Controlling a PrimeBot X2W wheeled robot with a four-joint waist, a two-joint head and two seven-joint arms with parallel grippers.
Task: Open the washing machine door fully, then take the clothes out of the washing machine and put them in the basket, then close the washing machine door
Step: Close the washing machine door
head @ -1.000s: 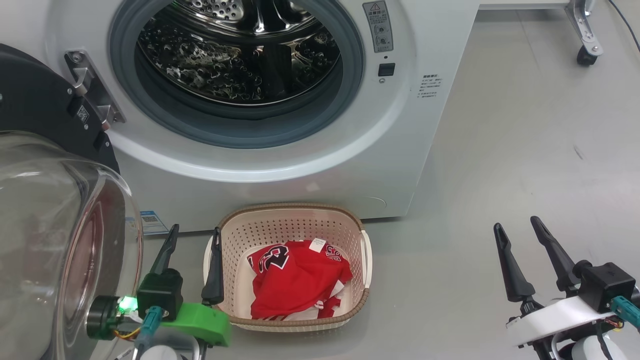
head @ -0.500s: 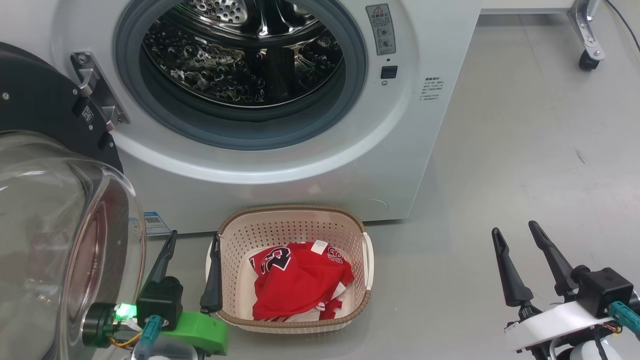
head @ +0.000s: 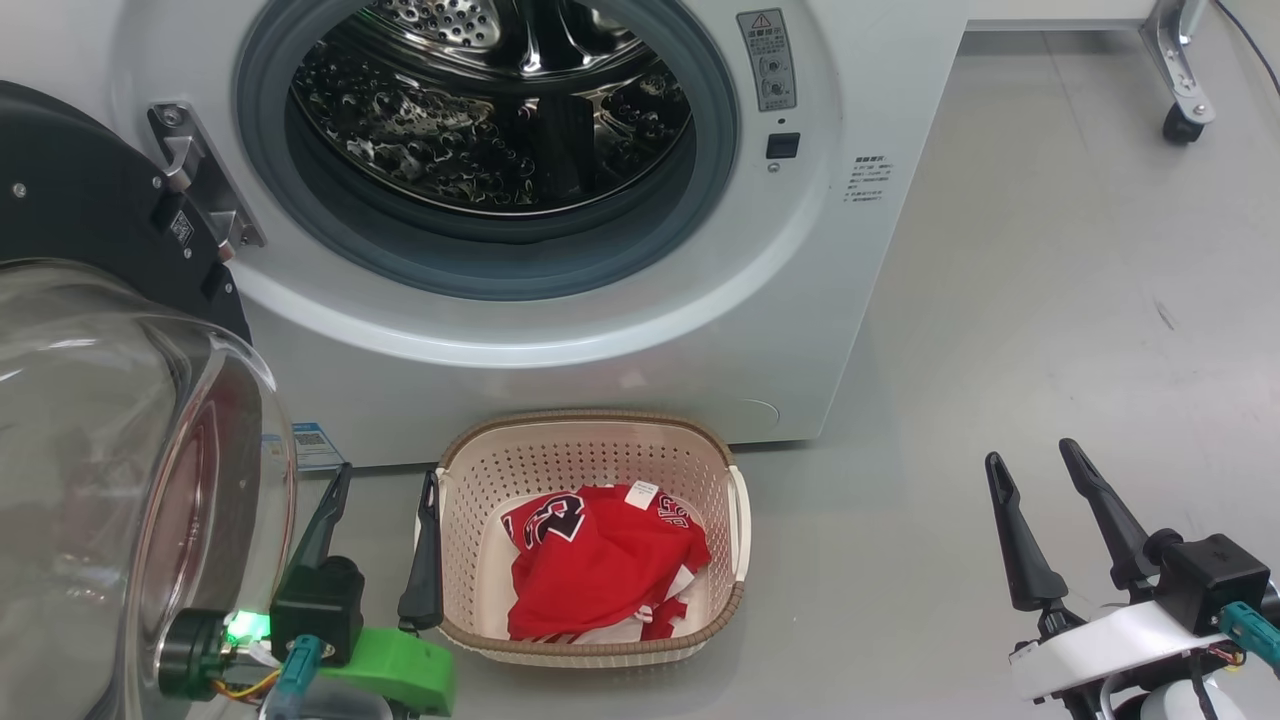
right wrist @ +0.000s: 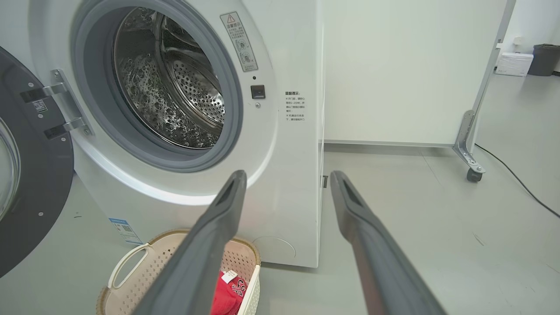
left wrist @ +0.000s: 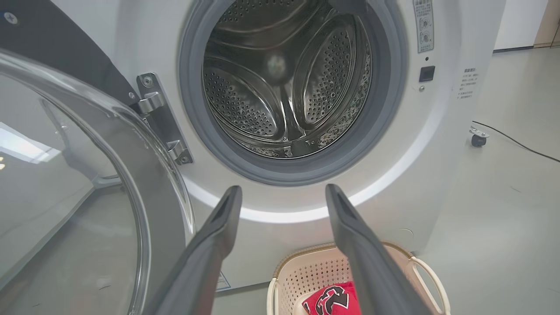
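- Nearest, the left gripper [head: 388, 473] and right gripper [head: 1030, 452] are hovering, both spread wide and empty.
- The clothes [head: 600, 575] are lying inside the basket [head: 590, 418], between them.
- Beyond, the washing machine [head: 600, 340] is standing with the washing machine door [head: 110, 430] hanging open at left.

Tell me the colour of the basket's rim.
Brown, woven-look, on the cream basket; clearest in the head view.

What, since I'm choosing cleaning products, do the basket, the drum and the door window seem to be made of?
Basket: cream plastic, matte; moulded perforated walls, brown woven-look rim.
Drum: polished metal, likely stainless steel; mirror-like reflections and punched holes.
Door window: clear, glossy, probably glass; see-through bulge with bright highlights, though plastic cannot be ruled out.
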